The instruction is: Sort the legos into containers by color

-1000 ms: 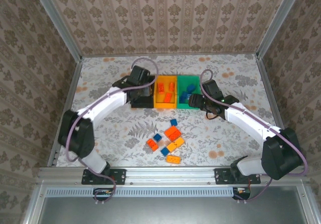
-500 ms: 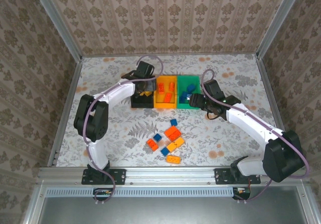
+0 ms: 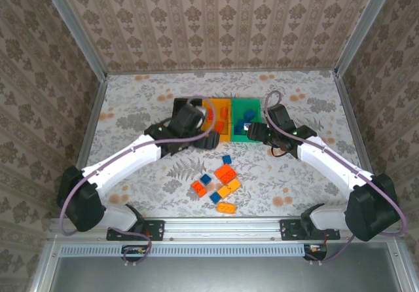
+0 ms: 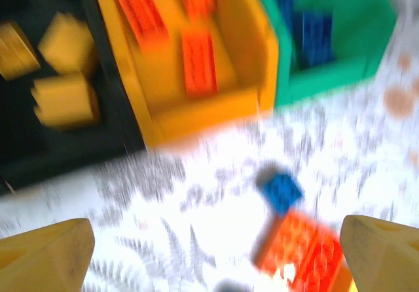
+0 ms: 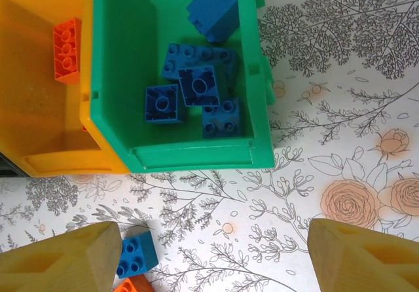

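Three joined bins stand mid-table: black (image 3: 178, 105), orange-yellow (image 3: 226, 135) and green (image 3: 252, 102). In the blurred left wrist view the black bin (image 4: 111, 89) holds yellow-orange bricks (image 4: 64, 99), the orange-yellow bin (image 4: 157, 118) red-orange bricks (image 4: 198, 61). Several blue bricks (image 5: 196, 86) lie in the green bin (image 5: 196, 156). Loose legos (image 3: 222, 181) of all three colours lie in front. My left gripper (image 3: 208, 139) hangs open over the table before the orange-yellow bin, nothing between its fingers (image 4: 46, 253). My right gripper (image 3: 252, 132) is open at the green bin's near edge, empty, a blue brick (image 5: 136, 254) by its left finger (image 5: 62, 259).
A blue brick (image 4: 281, 190) and a red-orange brick (image 4: 304, 249) lie just ahead of my left gripper. The flowered tablecloth (image 3: 131, 109) is walled by patterned panels at the left (image 3: 88, 141) and right (image 3: 350, 128).
My left arm has swung back from over the black bin toward the near side, and its gripper now sits in front of the orange-yellow bin. The right arm has hardly moved.
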Action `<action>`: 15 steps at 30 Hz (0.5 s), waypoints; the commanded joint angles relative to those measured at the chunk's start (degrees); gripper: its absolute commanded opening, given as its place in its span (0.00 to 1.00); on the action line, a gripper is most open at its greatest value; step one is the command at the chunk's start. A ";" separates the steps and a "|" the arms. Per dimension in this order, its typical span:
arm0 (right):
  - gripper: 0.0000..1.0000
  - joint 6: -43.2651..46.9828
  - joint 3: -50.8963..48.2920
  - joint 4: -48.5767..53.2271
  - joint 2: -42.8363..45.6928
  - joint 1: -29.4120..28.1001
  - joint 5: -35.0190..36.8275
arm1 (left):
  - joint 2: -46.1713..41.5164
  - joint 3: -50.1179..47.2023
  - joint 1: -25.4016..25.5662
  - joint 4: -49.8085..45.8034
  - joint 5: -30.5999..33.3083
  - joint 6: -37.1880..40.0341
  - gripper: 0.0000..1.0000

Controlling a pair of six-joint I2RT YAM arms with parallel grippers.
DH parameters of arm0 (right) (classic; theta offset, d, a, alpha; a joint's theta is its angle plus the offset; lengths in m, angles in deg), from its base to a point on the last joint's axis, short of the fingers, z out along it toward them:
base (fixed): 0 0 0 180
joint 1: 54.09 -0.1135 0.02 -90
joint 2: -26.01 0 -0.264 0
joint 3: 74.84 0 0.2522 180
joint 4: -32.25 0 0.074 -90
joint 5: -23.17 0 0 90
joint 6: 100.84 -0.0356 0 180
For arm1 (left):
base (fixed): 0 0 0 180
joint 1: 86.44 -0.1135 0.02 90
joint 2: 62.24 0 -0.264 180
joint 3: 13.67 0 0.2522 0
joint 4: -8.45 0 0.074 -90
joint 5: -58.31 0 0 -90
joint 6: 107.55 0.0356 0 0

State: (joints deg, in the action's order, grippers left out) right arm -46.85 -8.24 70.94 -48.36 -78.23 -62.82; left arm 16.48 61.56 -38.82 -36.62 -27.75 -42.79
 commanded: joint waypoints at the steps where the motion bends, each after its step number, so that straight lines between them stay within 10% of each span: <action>1: 0.76 -0.43 -0.96 -0.28 -0.29 0.27 -1.01 | -1.58 -4.65 3.67 -9.43 -3.16 -1.24 1.00; 15: 0.76 -0.51 -0.99 -1.24 -0.82 0.33 -1.03 | -0.76 -19.26 11.13 1.30 -6.89 -9.06 1.00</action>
State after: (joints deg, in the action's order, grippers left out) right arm -46.87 -9.07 70.13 -48.99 -78.23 -63.06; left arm 14.93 43.22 -28.24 -40.21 -34.08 -49.89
